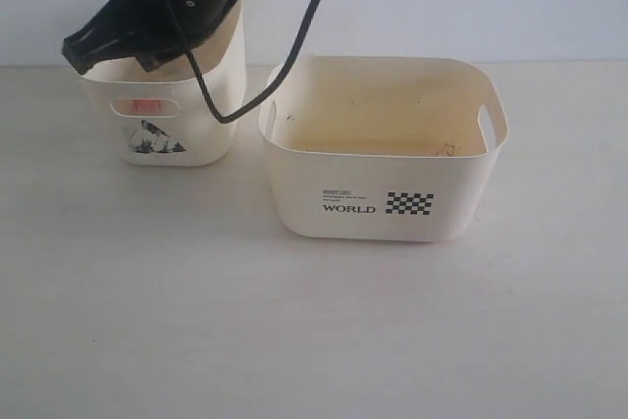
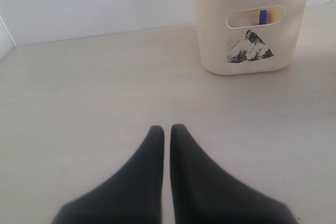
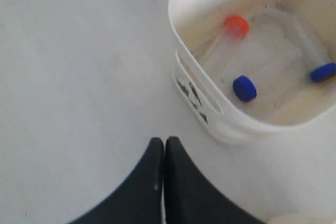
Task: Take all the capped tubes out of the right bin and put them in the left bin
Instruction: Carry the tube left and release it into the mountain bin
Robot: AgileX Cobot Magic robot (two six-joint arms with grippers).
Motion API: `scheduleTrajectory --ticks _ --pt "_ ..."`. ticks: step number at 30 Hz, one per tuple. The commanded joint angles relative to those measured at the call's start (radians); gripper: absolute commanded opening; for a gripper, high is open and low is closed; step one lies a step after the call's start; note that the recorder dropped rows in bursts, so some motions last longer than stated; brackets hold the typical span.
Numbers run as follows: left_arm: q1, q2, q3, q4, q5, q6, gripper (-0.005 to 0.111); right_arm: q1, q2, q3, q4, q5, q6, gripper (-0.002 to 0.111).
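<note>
Three capped tubes lie inside the left bin (image 3: 195,3): one with an orange-red cap (image 3: 235,25) and two with blue caps (image 3: 244,88) (image 3: 322,72). In the exterior view the left bin (image 1: 211,95) stands at the back left, and an orange-red cap (image 1: 147,105) shows through its handle slot. My right gripper (image 1: 83,51) (image 3: 164,141) hangs high by that bin's front side, shut and empty. The right bin (image 1: 373,203), marked "WORLD", shows no tubes inside. My left gripper (image 2: 167,128) is shut and empty above bare table, well short of the left bin (image 2: 247,77).
The right arm's black cable (image 1: 226,115) hangs down between the two bins. A pale wall runs behind the table. The bins stand side by side, a small gap apart.
</note>
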Motion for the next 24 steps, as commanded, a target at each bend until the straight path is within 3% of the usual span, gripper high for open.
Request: scheduleTrajectory --ticks 1,4,8,17,24 --pt "0.000 0.000 -0.004 -0.006 -0.006 -0.010 0.004 0.001 -0.016 0.005 0.036 -0.181 -0.102 0.000" --pt "0.000 0.000 -0.004 -0.006 -0.006 -0.010 0.004 0.001 -0.016 0.005 0.079 -0.270 -0.256 0.000" --pt "0.000 0.000 -0.004 -0.006 -0.006 -0.010 0.004 0.003 -0.018 0.005 0.268 -0.198 -0.411 0.000" --pt "0.000 0.000 -0.004 -0.006 -0.006 -0.010 0.004 0.003 -0.047 0.029 0.290 0.077 -0.325 0.000" --pt "0.000 0.000 -0.004 -0.006 -0.006 -0.010 0.004 0.001 -0.214 0.260 0.181 0.084 -0.239 0.000"
